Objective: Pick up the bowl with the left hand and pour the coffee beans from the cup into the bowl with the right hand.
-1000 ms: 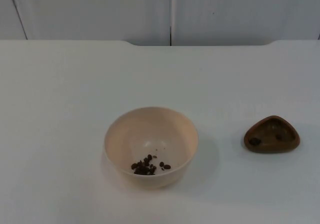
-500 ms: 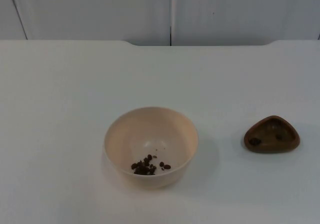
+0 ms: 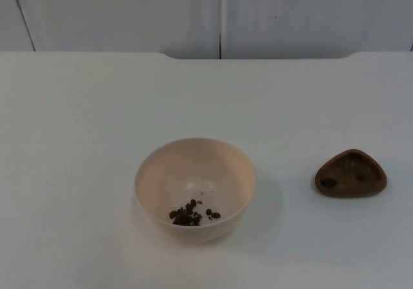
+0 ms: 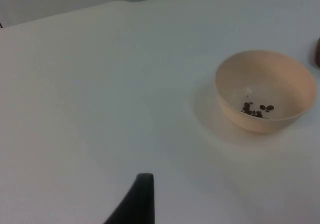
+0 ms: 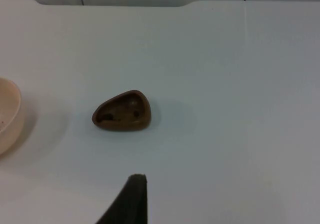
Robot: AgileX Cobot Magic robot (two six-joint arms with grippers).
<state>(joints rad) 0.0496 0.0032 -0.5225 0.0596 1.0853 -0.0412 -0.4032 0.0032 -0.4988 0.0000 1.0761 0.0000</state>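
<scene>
**Bowl and cup at rest on the worktop**

Nothing on the worktop has moved since the earlier frames: we find the bowl and the cup exactly where they stood a second ago. The cream bowl (image 3: 195,189) stands upright on the white worktop (image 3: 77,121), with a small heap of coffee beans (image 3: 190,215) lying at its bottom. The brown cup (image 3: 351,173) sits on the worktop well apart from the bowl, toward the right arm's side, and a few dark beans rest inside it. From the left wrist we see one black tip of the left gripper (image 4: 141,199) above bare worktop, well apart from the bowl (image 4: 265,90). From the right wrist we see one tip of the right gripper (image 5: 133,199), high above the worktop and away from the cup (image 5: 122,111). We cannot tell how wide either gripper's fingers stand. Both arms wait.
</scene>
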